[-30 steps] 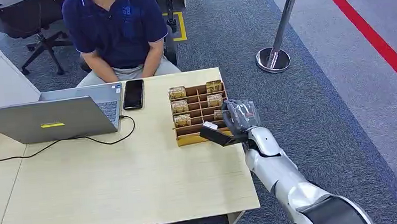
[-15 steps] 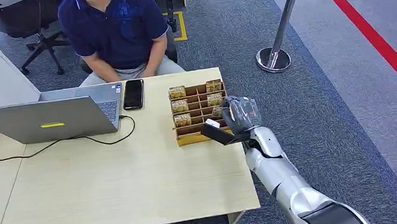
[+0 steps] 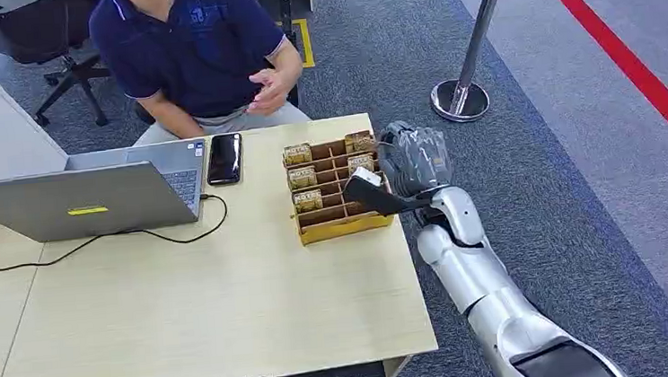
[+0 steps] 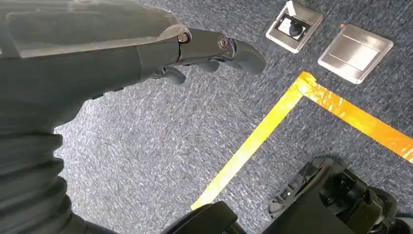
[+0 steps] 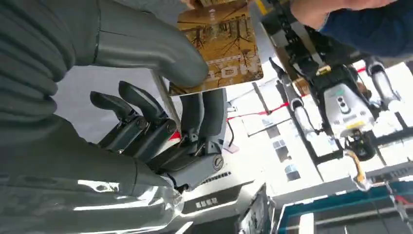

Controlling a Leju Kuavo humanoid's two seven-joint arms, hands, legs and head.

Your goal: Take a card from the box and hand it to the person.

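Table [image 3: 187, 317]: pale wooden top across the lower left of the head view, with the person seated at its far edge.
Person [image 3: 193, 46]: dark blue polo shirt, seated behind the table; one hand [image 3: 270, 87] is raised in front of the chest, above the far edge of the table.
Laptop [image 3: 79, 198]: open and grey, at the far left of the table, its lid turned toward the camera; a black cable [image 3: 92, 244] runs from it across the tabletop.
Right arm [image 3: 483, 294]: silver, coming up from the lower right beside the table's right edge.
Box [image 3: 338, 188]: wooden, divided into compartments, near the table's far right corner; several compartments hold gold-brown cards standing on edge.
Right hand [image 3: 410, 169]: raised over the right side of the box, holding the card; in the right wrist view the thick grey thumb [image 5: 146, 46] presses on the card's face and the dark fingers [image 5: 204, 117] lie behind it.
Left hand [image 4: 204, 48]: hangs over grey carpet with yellow tape; its dark fingers are nearly straight with nothing in them.
Phone [image 3: 224, 158]: black, lying flat between the laptop and the box.
Card [image 5: 221, 44]: gold-brown with a dark printed pattern, pinched in the right hand, lifted clear of the box.
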